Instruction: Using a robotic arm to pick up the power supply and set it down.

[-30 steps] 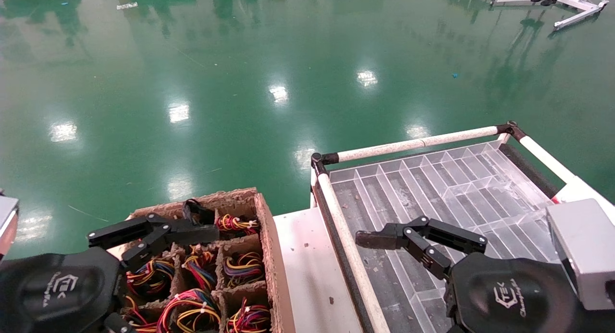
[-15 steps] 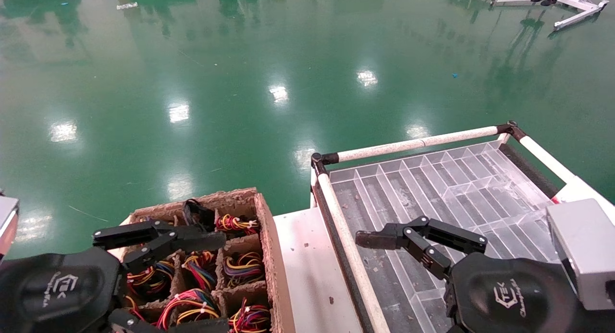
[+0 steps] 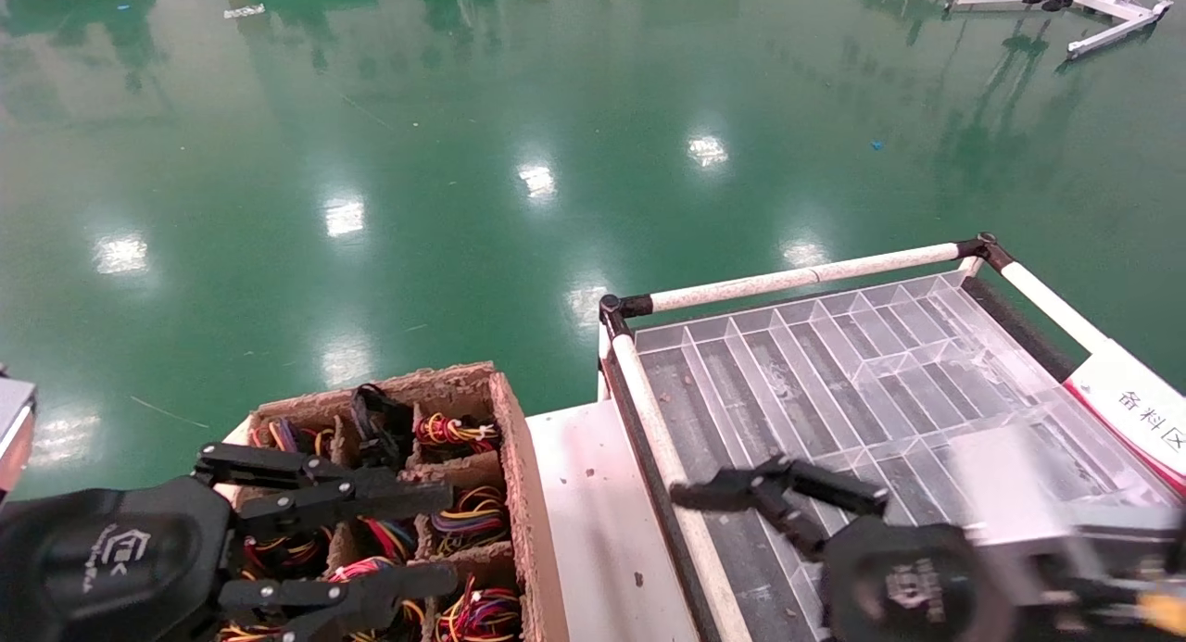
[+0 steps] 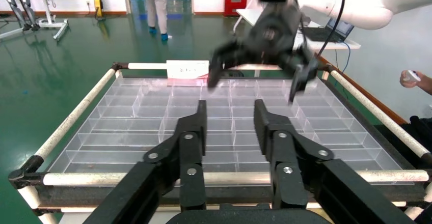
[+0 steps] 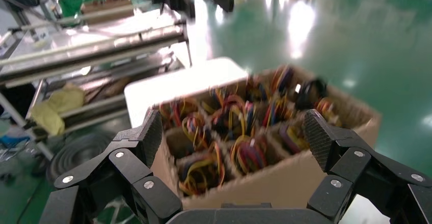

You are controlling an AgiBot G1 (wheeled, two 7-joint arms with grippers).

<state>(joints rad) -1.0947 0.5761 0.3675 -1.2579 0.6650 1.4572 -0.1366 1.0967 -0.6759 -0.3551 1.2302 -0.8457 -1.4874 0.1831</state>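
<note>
The small grey metal power supplies are hidden under tied coloured wire bundles [image 3: 468, 512] in the brown cardboard box [image 3: 519, 494]. The closing left gripper [image 3: 435, 540] is held just above them. The open right gripper [image 3: 686, 498] is held empty over the clear plastic tray [image 3: 834, 364].

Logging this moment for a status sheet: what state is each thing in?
Left gripper: closing, empty, over the cardboard box.
Right gripper: open, empty, over the clear divider tray.
Cardboard box: open-topped, compartments filled with wire bundles.
Clear divider tray: compartments empty.
</note>
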